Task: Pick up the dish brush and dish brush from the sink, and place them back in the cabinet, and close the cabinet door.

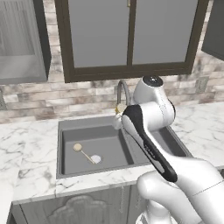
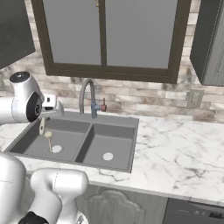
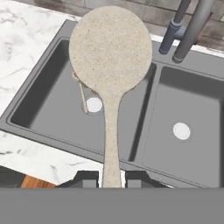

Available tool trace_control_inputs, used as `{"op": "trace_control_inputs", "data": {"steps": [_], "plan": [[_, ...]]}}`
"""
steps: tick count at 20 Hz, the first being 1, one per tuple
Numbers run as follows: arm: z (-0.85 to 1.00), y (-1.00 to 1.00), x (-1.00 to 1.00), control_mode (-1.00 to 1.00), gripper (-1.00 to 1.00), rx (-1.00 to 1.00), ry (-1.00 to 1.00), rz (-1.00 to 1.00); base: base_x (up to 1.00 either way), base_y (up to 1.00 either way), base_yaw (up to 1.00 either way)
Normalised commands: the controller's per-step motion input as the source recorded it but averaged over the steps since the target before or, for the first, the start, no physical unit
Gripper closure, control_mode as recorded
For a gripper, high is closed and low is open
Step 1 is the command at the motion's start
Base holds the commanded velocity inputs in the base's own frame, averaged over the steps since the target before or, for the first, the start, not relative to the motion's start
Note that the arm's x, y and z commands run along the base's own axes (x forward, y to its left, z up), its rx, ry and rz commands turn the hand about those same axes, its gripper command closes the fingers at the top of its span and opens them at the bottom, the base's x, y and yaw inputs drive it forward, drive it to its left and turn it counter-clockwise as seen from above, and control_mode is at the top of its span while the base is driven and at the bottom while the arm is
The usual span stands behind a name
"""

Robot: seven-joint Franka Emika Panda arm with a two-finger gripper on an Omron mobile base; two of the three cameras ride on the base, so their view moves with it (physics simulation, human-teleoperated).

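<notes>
The gripper (image 3: 111,178) pinches the end of the handle of one dish brush (image 3: 110,65), the two dark fingers (image 3: 85,178) pressed against the thin wooden stick with the round cream head standing out ahead of the hand, raised over the sink (image 3: 52,78). In the right base view that held brush (image 2: 42,127) hangs just above the left basin's back left corner, beside the white arm. The second dish brush (image 1: 83,152) lies flat on the floor of the left basin, its head toward the basin's left wall and its handle running to the drain disc (image 1: 96,159), which the handle's end seems to touch. The tap (image 2: 87,98) rises at the sink's back rim, between the basins. The step in hand looks like carrying the first brush away to the cabinet (image 1: 22,41), whose opening shows at the upper left of the left base view, above the worktop's (image 1: 26,148) left end. Doing it well probably means lifting clear of the sink rim and swinging wide of the tap, since the long handle gives the head leverage and a knock could twist it out of such a narrow pinch. A slow, steady turn should keep the brush from swinging, and the head should enter above the shelf before the fingers let go.
</notes>
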Motion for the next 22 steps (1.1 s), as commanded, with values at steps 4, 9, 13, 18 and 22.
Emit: {"op": "trace_control_inputs", "data": {"steps": [4,9,13,18,22], "plan": [[0.37,-0.21,-0.54,-1.00,1.00,0.00,0.00,0.00,0.00,0.00,0.00],[0.44,-0.15,-0.41,-1.00,1.00,0.00,0.00,0.00,0.00,0.00,0.00],[0.49,-0.16,-0.30,-1.00,1.00,0.00,0.00,0.00,0.00,0.00,0.00],[0.47,-0.16,-0.21,-1.00,1.00,0.00,0.00,-0.01,0.00,0.00,0.00],[0.36,-0.18,-0.10,-1.00,1.00,0.00,0.00,-0.01,0.00,0.00,0.00]]}}
